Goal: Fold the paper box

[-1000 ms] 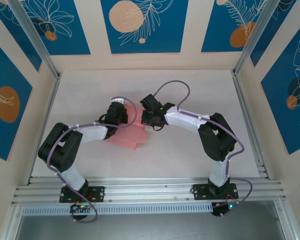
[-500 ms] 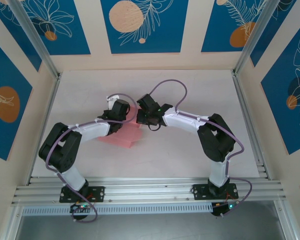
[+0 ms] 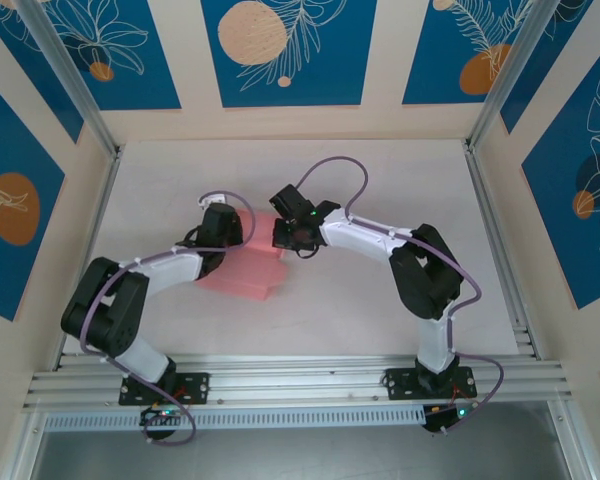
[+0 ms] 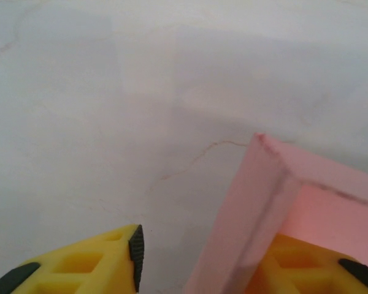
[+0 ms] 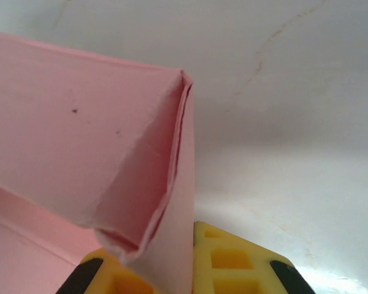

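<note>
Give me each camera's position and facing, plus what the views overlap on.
Top external: above and behind the bases, looking down on the table; both arms, left claw and right claw show.
Left wrist: on the left arm, looking past its yellow fingers at a paper box wall.
Right wrist: on the right arm, fingers astride a folded corner.
Shared: all three see the paper box.

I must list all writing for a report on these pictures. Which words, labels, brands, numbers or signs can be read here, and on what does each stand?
None: no readable text stands anywhere in these pictures.
The paper box: plain pink, with only two tiny dark specks in the right wrist view.
The wall panels: blue, with leaf and circle drawings, no letters.
The table: only thin hairline marks.
</note>
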You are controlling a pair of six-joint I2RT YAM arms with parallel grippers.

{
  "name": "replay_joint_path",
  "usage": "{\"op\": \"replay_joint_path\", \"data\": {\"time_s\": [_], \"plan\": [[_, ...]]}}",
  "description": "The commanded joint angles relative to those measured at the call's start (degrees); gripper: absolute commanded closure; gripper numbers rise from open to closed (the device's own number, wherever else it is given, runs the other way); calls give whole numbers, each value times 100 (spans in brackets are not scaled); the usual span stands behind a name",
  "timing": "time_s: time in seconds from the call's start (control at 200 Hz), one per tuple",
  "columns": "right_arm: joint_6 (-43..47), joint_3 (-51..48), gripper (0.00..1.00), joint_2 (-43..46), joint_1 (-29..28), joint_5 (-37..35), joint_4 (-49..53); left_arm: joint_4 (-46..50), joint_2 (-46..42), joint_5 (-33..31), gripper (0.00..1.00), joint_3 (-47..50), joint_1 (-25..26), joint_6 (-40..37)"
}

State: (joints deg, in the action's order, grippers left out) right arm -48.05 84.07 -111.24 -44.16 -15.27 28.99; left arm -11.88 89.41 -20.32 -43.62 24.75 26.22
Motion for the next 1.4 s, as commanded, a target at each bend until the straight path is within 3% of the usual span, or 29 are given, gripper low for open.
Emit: {"op": "replay_joint_path", "data": {"time_s": [0.0, 0.225, 0.37, 0.54, 0.715, 0.84, 1.055, 1.165, 1.255, 1.32, 1.395], "plan": [[318, 376, 100, -149, 64, 318, 661, 421, -340, 874, 52, 145, -40, 112], [954, 706, 100, -292, 322, 704, 1496, 885, -1042, 2070, 32, 253, -45, 392], [1109, 645, 100, -293, 423, 851, 1734, 1500, -1402, 2188, 28, 156, -40, 533], [1306, 586, 100, -387, 495, 988, 1912, 2561, -1532, 1963, 34, -191, -47, 229], [1536, 587, 100, -502, 574, 1029, 2082, 2990, -1330, 2094, 41, -340, -130, -175], [1655, 592, 100, -593, 631, 1111, 2174, 2857, -1207, 2554, 47, -342, -255, -203], [1512, 537, 100, -617, 591, 770, 2162, 2594, -1044, 3260, 47, -272, -215, 32], [1364, 557, 100, -576, 525, 538, 2151, 2858, -1008, 2957, 42, -259, 92, 202], [1258, 533, 100, -511, 471, 477, 2086, 3240, -1005, 2063, 40, -257, 411, 340], [1174, 493, 100, -459, 432, 442, 2038, 3330, -1072, 1432, 44, -106, 544, 483], [1097, 441, 100, -382, 376, 377, 1998, 3205, -1137, 1148, 49, 80, 625, 630]]}}
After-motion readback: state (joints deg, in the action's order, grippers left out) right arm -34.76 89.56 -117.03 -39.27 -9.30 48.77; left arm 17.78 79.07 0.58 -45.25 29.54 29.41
